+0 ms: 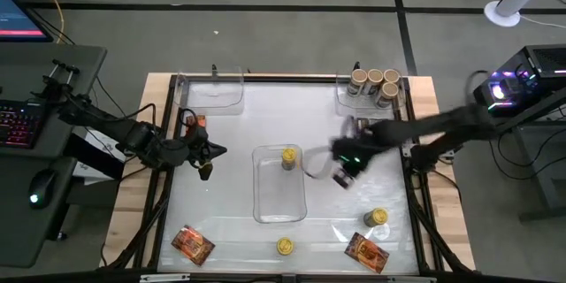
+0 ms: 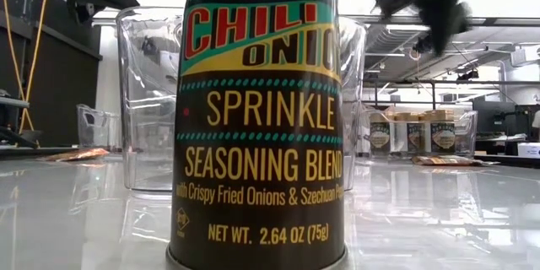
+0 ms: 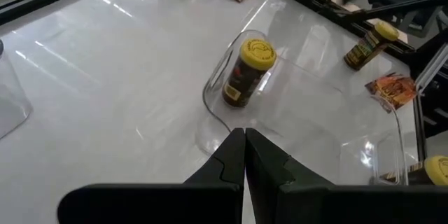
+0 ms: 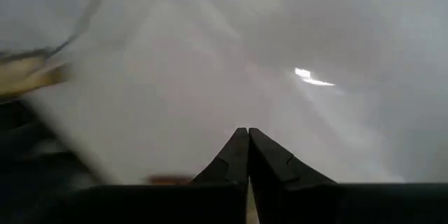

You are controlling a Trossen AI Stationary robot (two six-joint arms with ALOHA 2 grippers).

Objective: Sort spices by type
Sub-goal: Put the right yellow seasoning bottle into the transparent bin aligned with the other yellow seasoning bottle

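Four beige-lidded jars [image 1: 375,85] stand in the far-right clear tray. One yellow-lidded jar [image 1: 288,156] [image 3: 248,70] stands in the centre tray [image 1: 265,203]. Two more stand on the table, one at the near edge [image 1: 285,246] [image 2: 257,118] and one near right [image 1: 377,218]. Orange-red packets lie near left [image 1: 193,243], near right [image 1: 365,250] and far left [image 1: 196,122]. My left gripper [image 1: 209,157] [image 3: 244,140] is shut, left of the centre tray. My right gripper [image 1: 340,175] [image 4: 247,140] is shut, raised just right of that tray. Neither holds anything.
An empty clear tray [image 1: 212,93] sits at the far left. Another packet [image 2: 443,160] lies in front of the beige jars' tray. A raised frame borders the table [image 1: 168,186]. A keyboard and mouse lie off the table's left; bare white surface spreads between the trays.
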